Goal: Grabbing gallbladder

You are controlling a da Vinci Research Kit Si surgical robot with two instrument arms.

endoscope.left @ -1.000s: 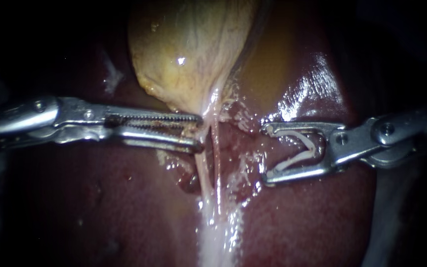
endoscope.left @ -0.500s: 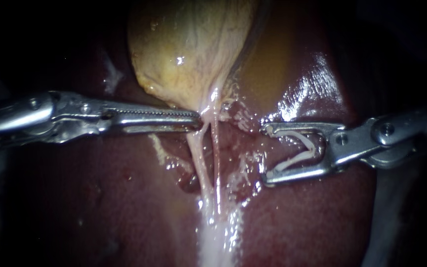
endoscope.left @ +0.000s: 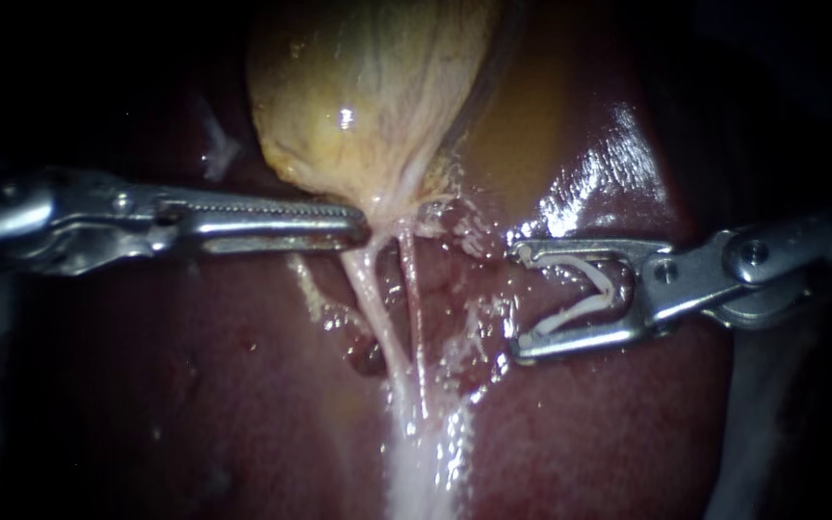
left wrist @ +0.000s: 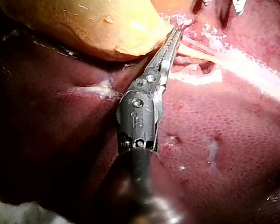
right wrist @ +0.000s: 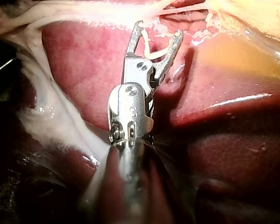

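The pale yellow gallbladder (endoscope.left: pixel 368 96) lies on the dark red liver (endoscope.left: pixel 195 385) and narrows to a neck. My left instrument (endoscope.left: pixel 363 227) comes in level from the left, its toothed jaws shut on the tissue at that neck. In the left wrist view the same jaws (left wrist: pixel 176 32) lie closed against the gallbladder's (left wrist: pixel 84 23) lower edge. Two thin pale tubes (endoscope.left: pixel 373 299) run down from the neck, slanting toward the left jaws. My right instrument (endoscope.left: pixel 520 299) stands apart to the right, its jaws wide around a white clip (endoscope.left: pixel 589 289).
A white band of tissue (endoscope.left: pixel 421 462) runs down from the tubes over the liver. Wet, glistening liver (endoscope.left: pixel 609 173) lies above the right instrument. In the right wrist view the clip (right wrist: pixel 151 53) sits in the jaws (right wrist: pixel 159 29), short of the pale strands.
My left jaws have closed on the gallbladder neck and drawn back to the left, pulling the tops of the tubes with them. The right instrument has not moved.
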